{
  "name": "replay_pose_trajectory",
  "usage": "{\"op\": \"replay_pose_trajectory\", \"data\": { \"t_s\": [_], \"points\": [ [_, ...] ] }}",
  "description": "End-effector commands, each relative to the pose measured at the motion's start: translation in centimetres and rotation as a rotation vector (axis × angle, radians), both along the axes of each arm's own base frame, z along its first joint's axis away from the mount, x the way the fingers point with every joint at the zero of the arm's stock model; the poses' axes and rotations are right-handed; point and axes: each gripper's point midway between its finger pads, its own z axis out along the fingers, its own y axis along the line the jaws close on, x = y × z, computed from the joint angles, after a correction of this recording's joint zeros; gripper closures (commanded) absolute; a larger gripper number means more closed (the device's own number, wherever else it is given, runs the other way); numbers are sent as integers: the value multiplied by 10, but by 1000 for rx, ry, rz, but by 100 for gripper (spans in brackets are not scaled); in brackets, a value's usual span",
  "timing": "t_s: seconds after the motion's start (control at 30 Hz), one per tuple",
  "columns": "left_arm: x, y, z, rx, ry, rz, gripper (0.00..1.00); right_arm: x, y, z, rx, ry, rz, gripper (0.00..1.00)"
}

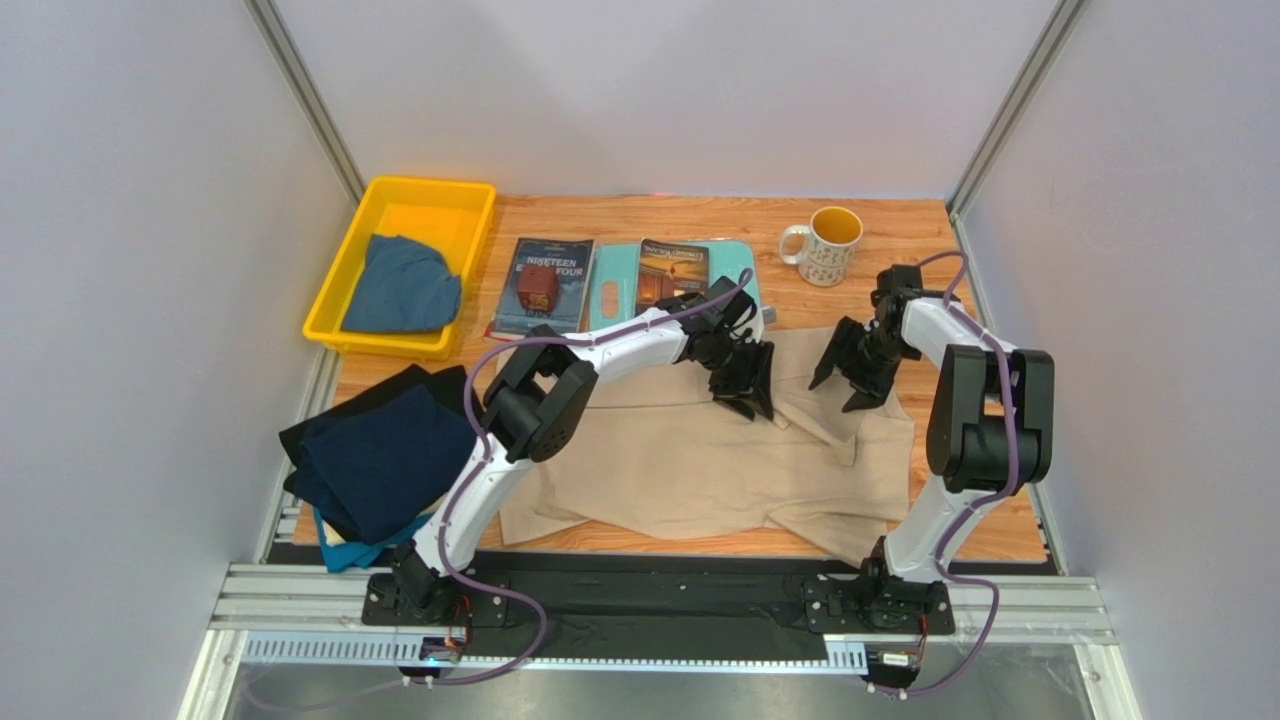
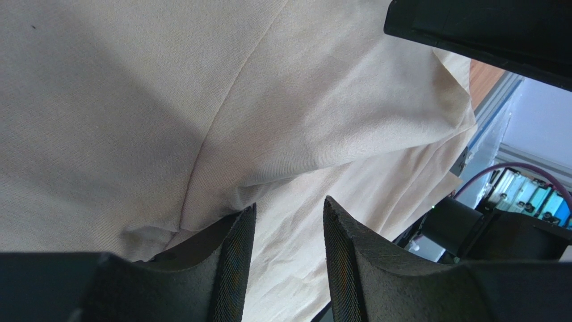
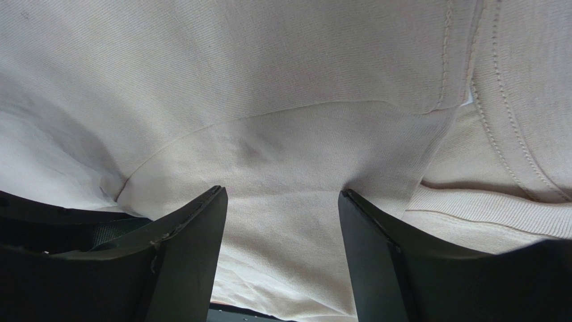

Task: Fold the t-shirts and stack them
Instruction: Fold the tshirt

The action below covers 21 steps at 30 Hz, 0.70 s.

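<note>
Tbl: beige tee under L fingers, R fingers.

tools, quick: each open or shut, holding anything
left tool: open, tips on the beige shirt
right tool: open, tips on the same shirt

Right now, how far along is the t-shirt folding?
Looks done: the navy shirt lies folded on a teal shirt. In hand: the beige shirt lies spread, left gripper and right gripper open over its right part. Remaining: folding it, and the blue shirt in the yellow bin.
</note>
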Motion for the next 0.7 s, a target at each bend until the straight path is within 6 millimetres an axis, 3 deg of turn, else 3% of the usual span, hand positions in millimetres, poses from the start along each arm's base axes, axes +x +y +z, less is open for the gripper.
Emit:
{"op": "replay_pose_trajectory", "data": {
  "t_s": [0.0, 0.27, 0.4, 0.43, 0.57, 0.67],
  "points": [
    [4, -12, 2, -41, -21, 7, 52, 4, 5, -6, 15, -14, 3, 33],
    [11, -17, 3, -49, -50, 16, 54, -5, 9, -17, 12, 14, 15, 34],
    [9, -16, -9, -34, -26, 17, 57, -3, 9, -17, 11, 13, 16, 34],
    [9, -16, -9, -33, -27, 18, 60, -3, 8, -18, 9, 16, 15, 34],
    [9, -11, -14, -14, -35, 23, 93, -4, 7, -20, 3, 22, 16, 37],
    [7, -9, -14, -10, -35, 17, 97, -4, 7, -20, -1, 20, 16, 37]
  ]
}}
